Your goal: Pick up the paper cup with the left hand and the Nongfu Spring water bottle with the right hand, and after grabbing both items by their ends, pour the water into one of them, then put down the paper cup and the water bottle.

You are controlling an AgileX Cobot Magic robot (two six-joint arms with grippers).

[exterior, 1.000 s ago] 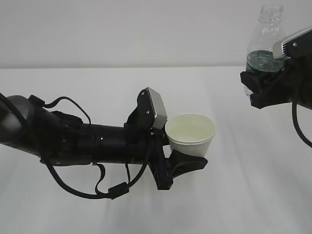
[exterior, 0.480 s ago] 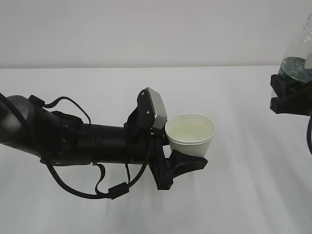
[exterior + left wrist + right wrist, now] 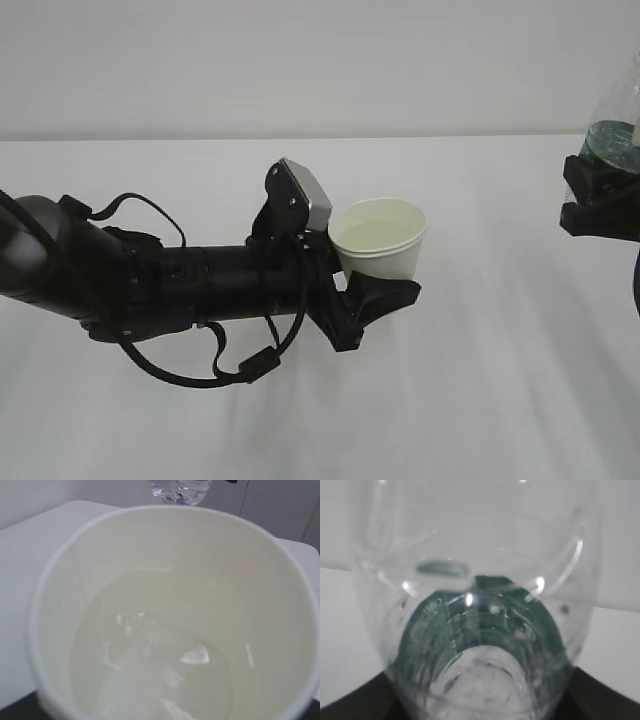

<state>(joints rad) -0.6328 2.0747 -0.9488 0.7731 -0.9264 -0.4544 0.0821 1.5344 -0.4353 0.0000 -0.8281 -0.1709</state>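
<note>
Near the middle of the exterior view: left hand (image 3: 150,285) stretched low over the white bench (image 3: 480,400), pincer (image 3: 375,300) clenched on the paper cup (image 3: 378,238) around its lower wall, cup upright and clear of the bench top. Inside the cup, seen from the left wrist: water (image 3: 165,655) pooled over the bottom, glinting, level well below the rim. Pouring judged done; step in hand judged to be setting both things down. For the cup: lower straight down, rim kept level, no sideways swing, since any tilt sends the water toward the lip. Seat the base flat on the bench before easing the grip, then draw back along the arm's own line so neither finger drags the wall. Gentle squeeze only, a thin paper wall being likely to buckle. At the right edge: right hand (image 3: 605,205) mostly out of the frame, pincer (image 3: 598,195) grasping the Nongfu Spring water bottle (image 3: 615,125) at the green label, bottle raised high and well apart from the cup. From the right wrist, clear ribbed plastic and green band filling the view, black fingers at both lower corners. Bring the bottle down upright, uncapped mouth up, base flat, well to the right of the cup, release only once standing steady.
</note>
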